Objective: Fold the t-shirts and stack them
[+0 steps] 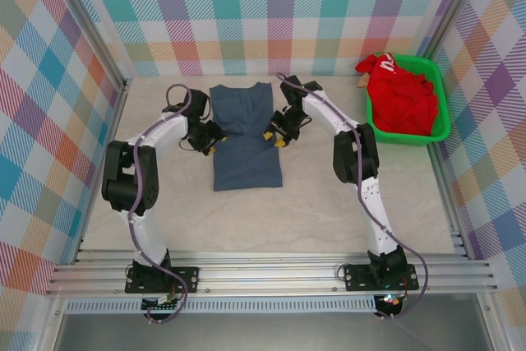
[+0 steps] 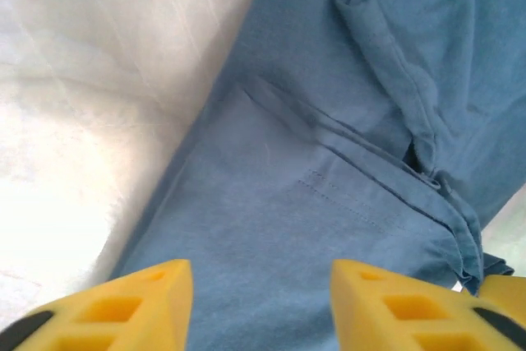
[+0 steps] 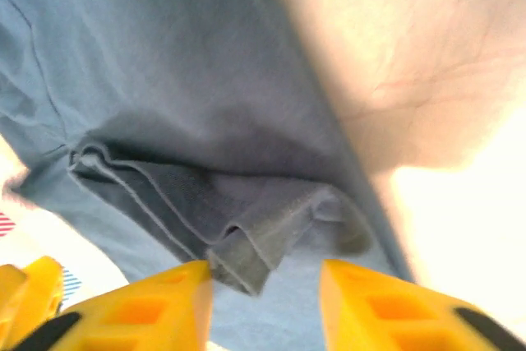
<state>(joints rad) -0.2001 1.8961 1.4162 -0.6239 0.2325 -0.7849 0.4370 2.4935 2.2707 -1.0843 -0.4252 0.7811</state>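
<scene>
Pincers (image 2: 261,306) (image 3: 265,306) parted, empty | above blue t-shirt (image 1: 245,139)

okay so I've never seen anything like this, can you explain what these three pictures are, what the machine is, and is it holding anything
These are two robot arms bolted at the table's near edge, set to fold and stack t-shirts. The overhead picture shows both: the left gripper and right gripper sit at either side of a blue t-shirt, sleeves folded in, on the table. A red t-shirt lies crumpled in a green basket. The other two pictures come from cameras on each wrist, looking past yellow fingers at blue cloth. Both pairs stand apart over the shirt, gripping nothing.
</scene>
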